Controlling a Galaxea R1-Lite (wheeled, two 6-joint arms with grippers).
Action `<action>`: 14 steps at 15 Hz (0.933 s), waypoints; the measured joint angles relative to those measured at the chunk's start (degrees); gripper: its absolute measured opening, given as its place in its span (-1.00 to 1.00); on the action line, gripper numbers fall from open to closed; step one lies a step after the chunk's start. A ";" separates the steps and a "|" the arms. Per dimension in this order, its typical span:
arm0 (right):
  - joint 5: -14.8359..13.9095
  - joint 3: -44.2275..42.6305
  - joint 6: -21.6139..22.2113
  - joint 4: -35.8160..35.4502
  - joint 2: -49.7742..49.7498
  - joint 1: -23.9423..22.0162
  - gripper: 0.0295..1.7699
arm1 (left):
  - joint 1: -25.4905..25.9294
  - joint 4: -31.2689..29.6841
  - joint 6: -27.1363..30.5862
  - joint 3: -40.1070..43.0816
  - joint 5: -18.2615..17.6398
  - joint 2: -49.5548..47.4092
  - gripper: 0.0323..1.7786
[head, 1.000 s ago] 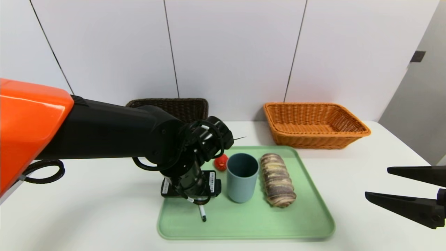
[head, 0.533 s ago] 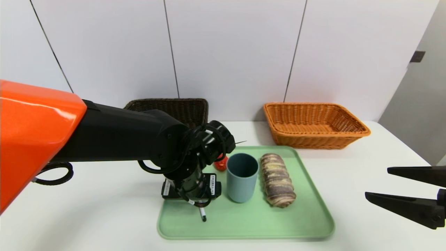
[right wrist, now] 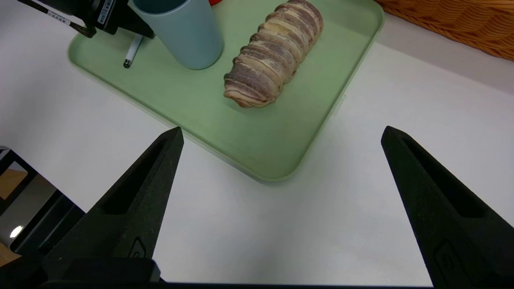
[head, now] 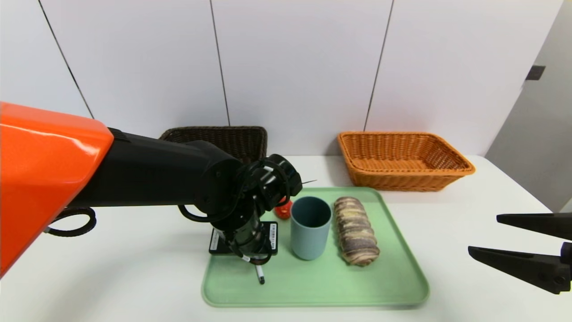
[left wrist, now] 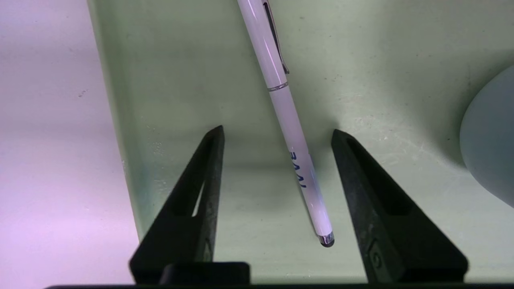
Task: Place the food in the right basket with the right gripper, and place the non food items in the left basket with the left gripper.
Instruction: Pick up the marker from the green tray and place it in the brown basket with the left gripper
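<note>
Nothing is seen in either basket: the dark basket (head: 223, 137) and the orange basket (head: 402, 158) show no contents. The pen (left wrist: 287, 116), cup (head: 309, 227), bread (head: 355, 230) and a small red item (head: 283, 209) are all left on the tray (head: 384, 286). The left gripper (left wrist: 277, 134) is lowered over the pen, jaws partly open astride it, not yet gripping. The right gripper (right wrist: 281, 134) is parked wide open and empty above the surface (head: 111, 277).

The left arm (head: 147, 174) has a glossy orange shell at its upper part, then matte black links, with black cables looped at the wrist and white barcode labels (print too small to read) on the black wrist block. Both grippers, left gripper (left wrist: 277, 132) and right gripper (right wrist: 281, 134), have black, tapered, pointed fingers (right wrist: 136, 204) with slotted sides.
</note>
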 joint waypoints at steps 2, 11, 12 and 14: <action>0.05 0.00 0.00 0.02 -0.02 0.00 0.92 | 0.00 0.00 -0.02 -0.02 0.00 0.00 -0.26; 0.00 0.00 0.00 0.13 -0.16 0.00 0.92 | 0.52 0.24 1.40 -0.07 0.90 -3.16 -0.98; 0.00 0.00 0.01 0.22 -0.20 0.00 0.92 | 1.10 0.13 3.17 -0.11 1.66 -4.68 -0.98; 0.00 0.00 0.04 0.26 -0.29 -0.01 0.92 | 3.28 -0.16 9.16 -1.10 2.91 -8.37 -0.98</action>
